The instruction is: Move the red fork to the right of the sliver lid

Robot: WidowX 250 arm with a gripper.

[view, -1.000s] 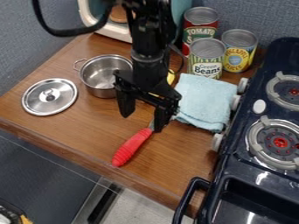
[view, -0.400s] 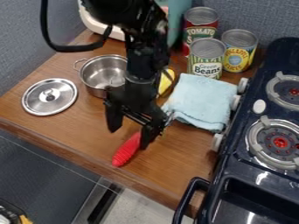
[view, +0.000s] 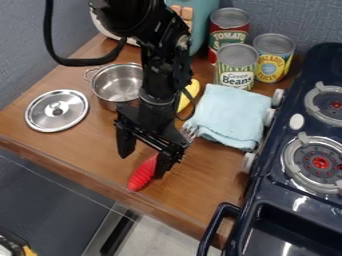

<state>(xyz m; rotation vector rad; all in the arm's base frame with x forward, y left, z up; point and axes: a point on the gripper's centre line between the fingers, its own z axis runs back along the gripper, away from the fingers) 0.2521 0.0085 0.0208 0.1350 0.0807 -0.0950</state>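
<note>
Black from top to bottom, the arm (view: 157, 75) comes in at the upper edge and drops down over the wooden counter (view: 80, 150), its gripper (view: 141, 166) pointing downward above the red fork (view: 141, 176). The two fingers stand wide apart with nothing clamped between them; the one toward the stove (view: 267, 189) covers part of the fork's handle, and whether it touches I cannot tell. The fork lies at a slant, handle toward the counter's front edge, metal tines beside the blue cloth (view: 230, 117), well to the right of the silver lid (view: 45, 118). Behind the cloth, three cans carry printed labels: red with pale lettering (view: 228, 39), whitish with dark lettering (view: 235, 79), and yellow with a blue patch (view: 272, 61).
</note>
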